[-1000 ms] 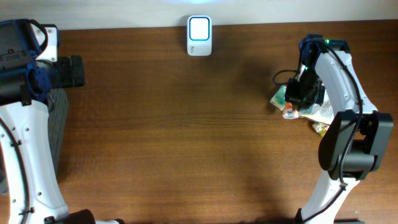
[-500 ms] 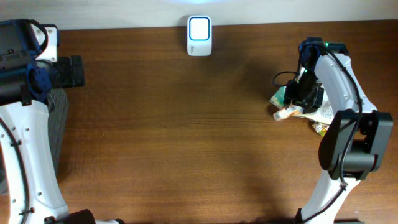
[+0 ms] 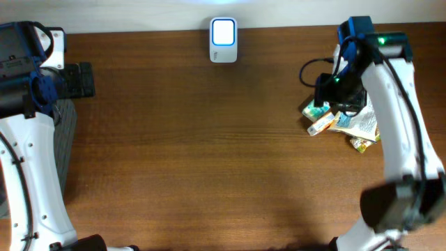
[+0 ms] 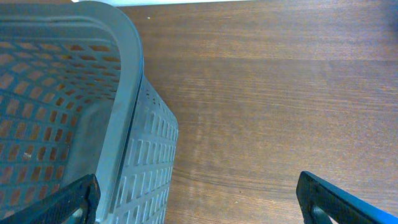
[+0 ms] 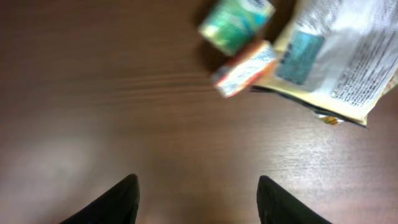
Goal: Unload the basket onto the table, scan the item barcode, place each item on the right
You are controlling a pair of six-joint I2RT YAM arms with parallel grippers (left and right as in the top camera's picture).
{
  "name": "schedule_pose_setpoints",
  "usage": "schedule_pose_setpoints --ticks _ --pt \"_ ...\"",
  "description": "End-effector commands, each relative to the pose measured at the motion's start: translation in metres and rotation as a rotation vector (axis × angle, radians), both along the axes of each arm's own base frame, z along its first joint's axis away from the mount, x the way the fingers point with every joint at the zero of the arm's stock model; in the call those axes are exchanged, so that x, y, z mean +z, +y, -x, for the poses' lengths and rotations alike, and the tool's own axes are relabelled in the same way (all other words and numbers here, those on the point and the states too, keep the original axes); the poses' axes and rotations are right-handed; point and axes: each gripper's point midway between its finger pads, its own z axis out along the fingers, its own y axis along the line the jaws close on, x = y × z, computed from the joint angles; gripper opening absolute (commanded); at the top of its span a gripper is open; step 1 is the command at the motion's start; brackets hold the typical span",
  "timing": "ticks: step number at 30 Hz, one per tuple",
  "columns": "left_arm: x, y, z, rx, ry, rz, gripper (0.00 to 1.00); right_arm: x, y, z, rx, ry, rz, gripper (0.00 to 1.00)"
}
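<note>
Overhead looks straight down; wrist cameras face the table (image 3: 209, 139) nearby.

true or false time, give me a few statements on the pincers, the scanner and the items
1. The right pincer holds the orange box. False: it is open and empty; the box lies on the table.
2. The scanner stands apart from the items. True.
3. The left pincer is open, near a grey basket. True.
4. The green box is in the basket. False: it lies on the table by the white packet.
</note>
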Motion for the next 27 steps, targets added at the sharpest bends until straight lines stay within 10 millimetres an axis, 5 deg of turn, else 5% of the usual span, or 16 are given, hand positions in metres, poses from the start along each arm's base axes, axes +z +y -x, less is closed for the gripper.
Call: schedule_pose_setpoints --ticks 1,4,9,22,27 --pt "0.0 0.003 0.001 -0.003 0.005 -0.012 0.99 0.059 0.031 0.03 0.112 -0.165 -0.032 0.61" --pt "0.0 0.003 0.001 -0.003 0.005 -0.012 0.99 0.091 0.043 0.057 0.166 -0.255 -0.047 0.99" --pt "0.0 0.003 0.001 -0.003 0.005 -0.012 0.99 0.119 0.046 0.082 0.194 -0.355 -0.063 0.98" --pt "0.0 0.003 0.001 -0.003 0.005 -0.012 0.99 0.114 0.047 0.079 0.194 -0.339 -0.061 0.99" --pt "0.0 0.003 0.001 -0.003 0.005 -0.012 0.99 0.136 0.031 0.085 0.163 -0.454 -0.001 0.99"
